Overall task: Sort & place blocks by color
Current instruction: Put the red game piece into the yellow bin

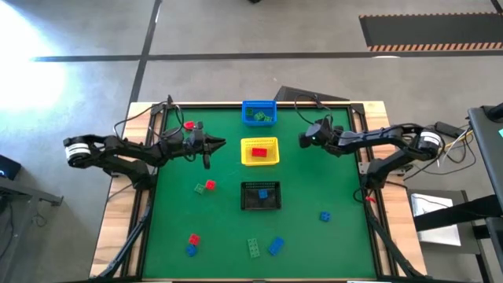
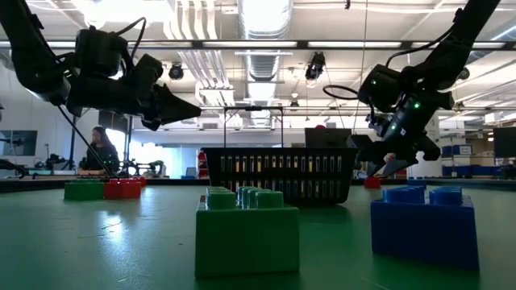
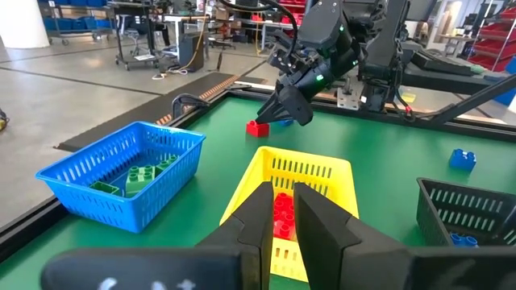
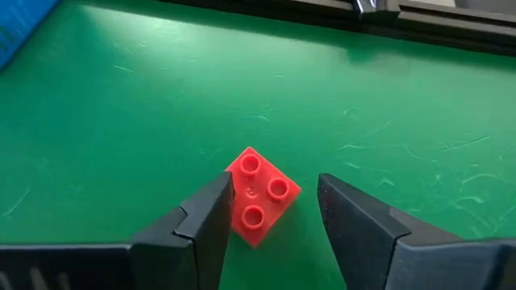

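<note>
Right gripper (image 4: 270,211), at two o'clock on the green surface (image 1: 314,244), straddles a red block (image 4: 260,196) with fingers apart, set to pinch it for the yellow basket (image 1: 260,160). Left gripper (image 1: 214,144), fingers together, waits at ten o'clock.

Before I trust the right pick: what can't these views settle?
- Right gripper: whether its fingers touch the red brick yet; the contact faces are hidden in the right wrist view.
- Left gripper: anything held is hidden between its fingers.
</note>
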Action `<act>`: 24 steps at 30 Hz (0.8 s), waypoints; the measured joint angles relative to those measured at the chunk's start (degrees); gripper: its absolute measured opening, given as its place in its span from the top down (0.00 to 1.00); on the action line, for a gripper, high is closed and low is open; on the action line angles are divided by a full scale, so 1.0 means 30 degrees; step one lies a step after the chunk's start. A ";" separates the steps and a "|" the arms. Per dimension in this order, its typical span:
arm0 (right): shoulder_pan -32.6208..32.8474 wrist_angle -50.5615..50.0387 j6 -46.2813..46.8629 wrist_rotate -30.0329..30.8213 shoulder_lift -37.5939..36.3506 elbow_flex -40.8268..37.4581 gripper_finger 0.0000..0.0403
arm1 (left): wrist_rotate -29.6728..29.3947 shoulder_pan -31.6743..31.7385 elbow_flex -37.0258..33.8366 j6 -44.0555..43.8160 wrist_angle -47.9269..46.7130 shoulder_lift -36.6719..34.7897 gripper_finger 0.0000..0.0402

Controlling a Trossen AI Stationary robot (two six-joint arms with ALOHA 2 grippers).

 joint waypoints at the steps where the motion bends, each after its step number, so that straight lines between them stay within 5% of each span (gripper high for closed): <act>1: 0.0007 0.0000 -0.0050 -0.0008 0.0008 0.0000 0.56 | -0.0004 0.0000 0.0000 0.0000 -0.0001 0.0000 0.92; 13: 0.0014 -0.0391 -0.2244 -0.1412 -0.1193 0.0132 0.38 | -0.0005 -0.0007 0.0000 0.0001 -0.0065 0.0000 0.92; 24: -0.0108 -0.0365 -1.0416 -0.7190 -0.2826 0.0095 0.35 | -0.0013 -0.0015 0.0000 0.0007 -0.0306 0.0007 0.92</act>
